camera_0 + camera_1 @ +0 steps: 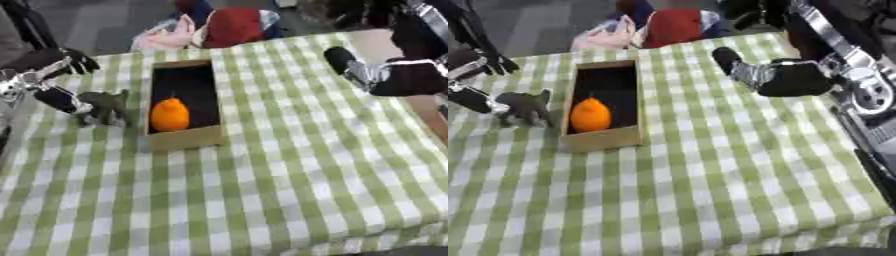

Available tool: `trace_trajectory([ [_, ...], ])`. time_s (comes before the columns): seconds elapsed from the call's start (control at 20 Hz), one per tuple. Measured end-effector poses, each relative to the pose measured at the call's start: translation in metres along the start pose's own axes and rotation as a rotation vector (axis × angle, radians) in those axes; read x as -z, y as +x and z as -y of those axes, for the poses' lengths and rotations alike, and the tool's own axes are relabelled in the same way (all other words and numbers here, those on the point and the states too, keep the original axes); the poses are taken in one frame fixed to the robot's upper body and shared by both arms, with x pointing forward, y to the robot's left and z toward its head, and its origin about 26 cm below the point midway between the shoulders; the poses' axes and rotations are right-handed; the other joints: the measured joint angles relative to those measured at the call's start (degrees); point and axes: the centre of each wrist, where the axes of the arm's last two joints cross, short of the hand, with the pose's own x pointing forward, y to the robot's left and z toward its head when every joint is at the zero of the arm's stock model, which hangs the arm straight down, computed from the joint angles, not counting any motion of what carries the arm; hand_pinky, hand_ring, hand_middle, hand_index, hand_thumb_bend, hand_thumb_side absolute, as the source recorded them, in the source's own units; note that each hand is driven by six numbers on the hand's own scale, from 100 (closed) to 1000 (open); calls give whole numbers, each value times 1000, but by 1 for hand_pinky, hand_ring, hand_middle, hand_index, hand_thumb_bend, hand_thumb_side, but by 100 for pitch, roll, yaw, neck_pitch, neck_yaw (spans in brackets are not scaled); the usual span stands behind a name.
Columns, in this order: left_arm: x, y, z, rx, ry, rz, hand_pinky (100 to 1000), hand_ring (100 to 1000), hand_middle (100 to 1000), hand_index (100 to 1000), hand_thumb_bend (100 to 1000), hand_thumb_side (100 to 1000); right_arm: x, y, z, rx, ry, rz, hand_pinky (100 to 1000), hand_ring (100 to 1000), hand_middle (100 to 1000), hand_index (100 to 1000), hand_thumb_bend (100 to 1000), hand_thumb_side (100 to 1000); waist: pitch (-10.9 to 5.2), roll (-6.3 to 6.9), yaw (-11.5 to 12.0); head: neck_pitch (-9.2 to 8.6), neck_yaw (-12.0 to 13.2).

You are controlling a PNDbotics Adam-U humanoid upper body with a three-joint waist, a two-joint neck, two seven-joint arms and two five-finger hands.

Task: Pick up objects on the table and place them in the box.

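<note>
Now your left robot hand (54, 82) is at the far-left part of the bench (289, 170), just left of the box (182, 137). Its fingers (63, 100) are spread: one dark finger reaches up and away from you, another points down toward the toy (105, 106). That lower finger touches or nearly touches the toy's left side; you cannot tell which from these views. Nothing is clamped in this hand.

The toy is a small dark green animal figure standing upright on the checked cloth (262, 200), just right of your left robot hand and just left of the box wall. It stays outside the box, with a narrow strip of cloth showing between the two.

The box is an open cardboard tray with a dark floor, lying lengthwise away from you. Inside it, toward its near end, sits an orange fruit (170, 114), resting on the floor close to the near wall.

Your right robot hand (750, 67) hangs above the far-right part of the bench, well apart from the box and to its right. Its dark fingertip points left toward the box's far end. You cannot tell whether its fingers are apart or together, as only a rounded tip and a silver band show. It carries nothing you can see.
</note>
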Motion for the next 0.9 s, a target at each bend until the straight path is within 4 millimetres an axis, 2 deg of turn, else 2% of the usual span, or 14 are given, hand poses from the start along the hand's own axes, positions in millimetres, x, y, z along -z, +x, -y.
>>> trace_trajectory([
  [0.4,2,-5,15,37,21,-70,710,693,677,816,477,194,-2,-1,-1,7,3,-7,726,771,734,890,294,297,43,19,-26,0,-8],
  [0.55,1,-9,20,37,38,-109,670,611,610,753,361,134,-2,-1,-3,10,10,-8,725,771,733,890,292,298,65,20,-30,0,-13],
  [0.75,2,-8,24,38,40,-128,629,545,542,685,283,100,-2,-2,-3,12,12,-9,725,771,733,891,292,297,61,31,-28,0,-26],
  [0.9,2,-9,24,35,42,-134,551,442,434,568,221,100,-2,-2,-4,14,12,-11,725,771,733,891,292,297,53,31,-20,0,-29],
])
